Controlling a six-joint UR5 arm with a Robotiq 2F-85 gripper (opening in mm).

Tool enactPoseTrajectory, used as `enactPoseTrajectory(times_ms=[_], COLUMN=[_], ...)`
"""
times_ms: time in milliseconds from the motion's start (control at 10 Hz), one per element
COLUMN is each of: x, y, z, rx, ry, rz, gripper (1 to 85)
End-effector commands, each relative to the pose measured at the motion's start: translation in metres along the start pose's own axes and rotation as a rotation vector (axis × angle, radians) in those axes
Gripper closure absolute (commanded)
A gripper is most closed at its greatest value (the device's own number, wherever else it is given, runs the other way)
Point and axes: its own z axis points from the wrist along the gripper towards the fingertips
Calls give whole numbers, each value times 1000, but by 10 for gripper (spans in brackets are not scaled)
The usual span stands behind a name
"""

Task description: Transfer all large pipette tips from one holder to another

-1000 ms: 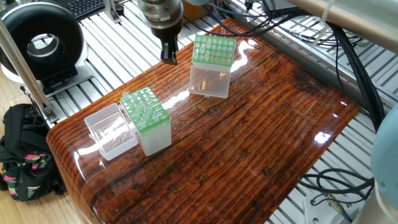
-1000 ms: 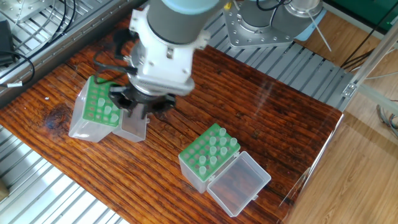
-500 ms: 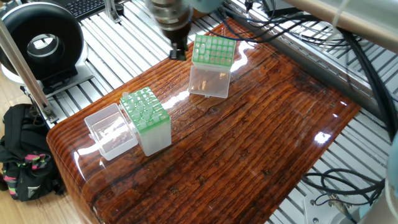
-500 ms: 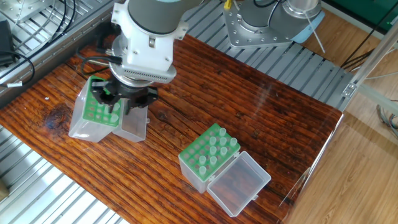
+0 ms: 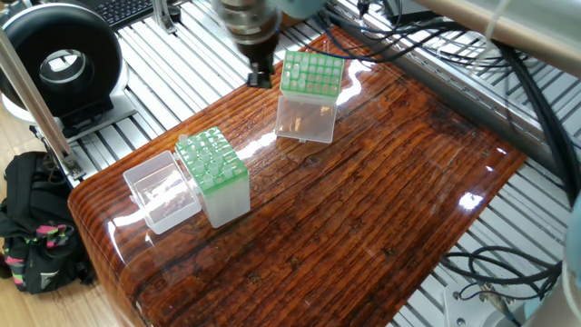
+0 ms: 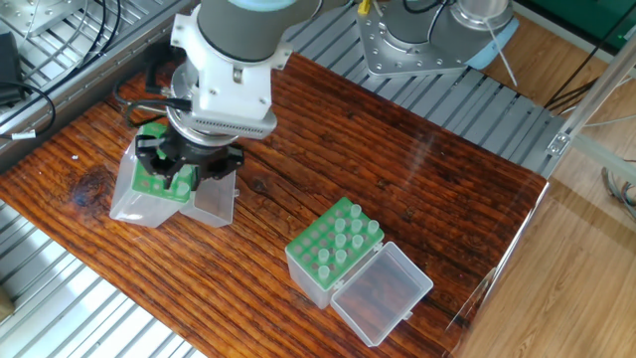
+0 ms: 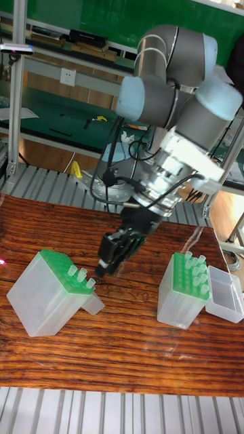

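Observation:
Two clear holders with green grids stand on the wooden table. The tilted holder (image 5: pixel 311 74) (image 6: pixel 149 177) (image 7: pixel 46 290) carries three large pipette tips (image 7: pixel 80 274) at its grid's edge. Several more large pipette tips (image 6: pixel 341 239) (image 7: pixel 198 266) stand in the upright holder (image 5: pixel 214 173) (image 6: pixel 328 254) (image 7: pixel 181 291). My gripper (image 5: pixel 260 76) (image 6: pixel 185 169) (image 7: pixel 103 267) hangs right at the tilted holder's grid edge, beside those three tips. Its dark fingers look pressed together. No tip shows between them, though the arm hides much of that spot.
The upright holder's clear lid (image 5: pixel 162 191) (image 6: pixel 383 293) lies open beside it. The tilted holder's lid (image 5: pixel 305 118) hangs down in front of it. A black round device (image 5: pixel 59 64) and a bag (image 5: pixel 32 222) sit beyond the table's end, and cables (image 5: pixel 436 36) run along the far side.
Over the last second my gripper has moved a few centimetres at the tilted holder's edge. In the last half second it shifted only slightly.

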Motion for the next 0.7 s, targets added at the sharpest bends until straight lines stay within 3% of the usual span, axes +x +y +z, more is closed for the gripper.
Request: enactPoseTrajectory(times_ms=[0, 100, 200, 400, 500, 600], x=[-30, -42, -56, -65, -71, -77], y=[13, 18, 37, 56, 69, 74], z=[-38, -43, -46, -51, -53, -54], rx=[-28, -23, -58, -77, -68, -19], ry=[-4, -12, -47, -59, -53, -51], rz=[6, -8, 7, -7, 47, 89], gripper=[483, 483, 483, 480, 480, 490])
